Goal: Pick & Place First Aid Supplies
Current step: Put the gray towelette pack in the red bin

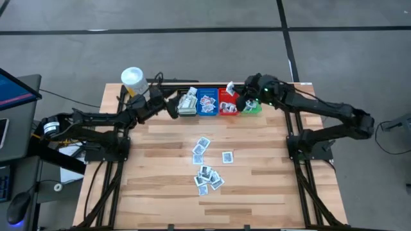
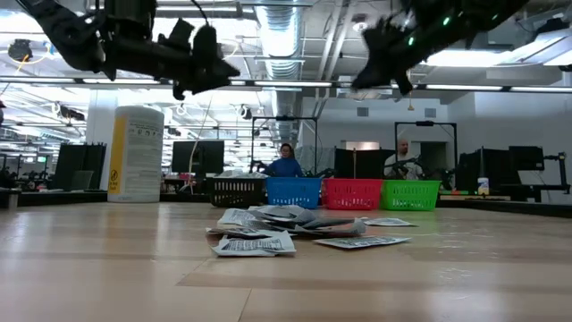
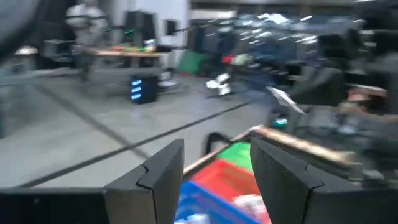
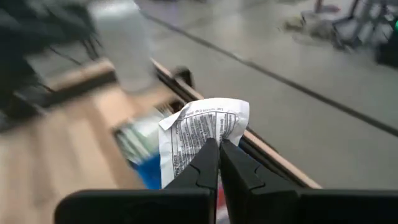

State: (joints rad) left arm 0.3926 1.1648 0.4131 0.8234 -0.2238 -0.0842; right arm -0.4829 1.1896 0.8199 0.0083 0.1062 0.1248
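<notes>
Several first aid supplies, small white packets (image 1: 207, 170), lie in a loose heap on the wooden table (image 1: 160, 192). More packets lie in the blue and red bins in the row at the far edge. My right gripper (image 4: 218, 144) hangs above the red bin (image 1: 228, 108) and is shut on one white printed packet (image 4: 202, 124). My left gripper (image 3: 217, 146) hovers open beside the black bin with nothing between its fingers. In the low view both grippers, left (image 2: 210, 63) and right (image 2: 375, 72), are well above the table. My right gripper pinches the packet's lower part (image 4: 200, 142) between its two fingertips. The crumpled packet stands out beyond the fingertips. It is lifted clear, over the row of bins.
The black, blue (image 1: 207, 101), red and green (image 1: 252, 108) bins stand side by side along the far edge. A white tub with a yellow label (image 1: 133, 80) stands at the far left corner. Bare wood lies around the heap of packets.
</notes>
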